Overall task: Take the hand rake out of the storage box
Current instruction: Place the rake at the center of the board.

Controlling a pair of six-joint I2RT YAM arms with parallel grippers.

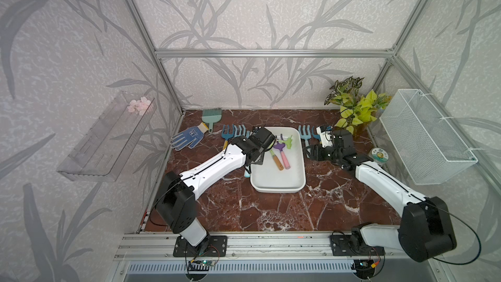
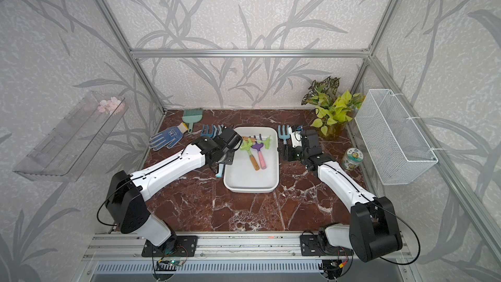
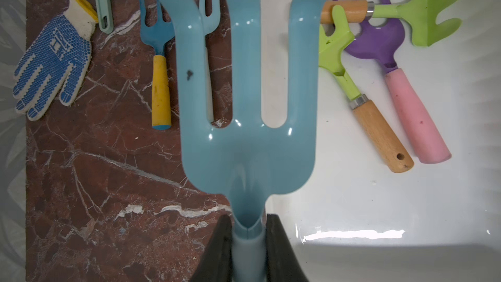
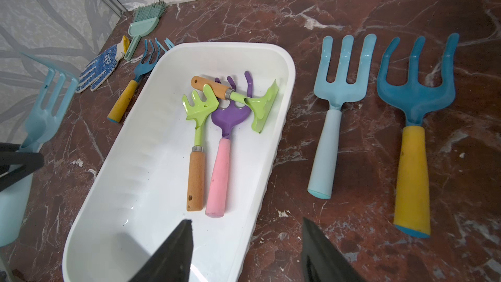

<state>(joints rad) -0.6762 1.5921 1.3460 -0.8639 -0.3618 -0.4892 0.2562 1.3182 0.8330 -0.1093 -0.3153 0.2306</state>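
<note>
The storage box is a shallow white tub in the middle of the marble floor. My left gripper is shut on the neck of a light blue hand rake, held above the box's left rim with the handle end hanging down. Inside the box lie a green rake with a wooden handle, a purple rake with a pink handle and a second green rake lying across them. My right gripper is open and empty over the box's right rim.
Two blue rakes lie right of the box, and more lie to its left. A glove and brush sit at the back left. A plant, jar and wire basket stand on the right.
</note>
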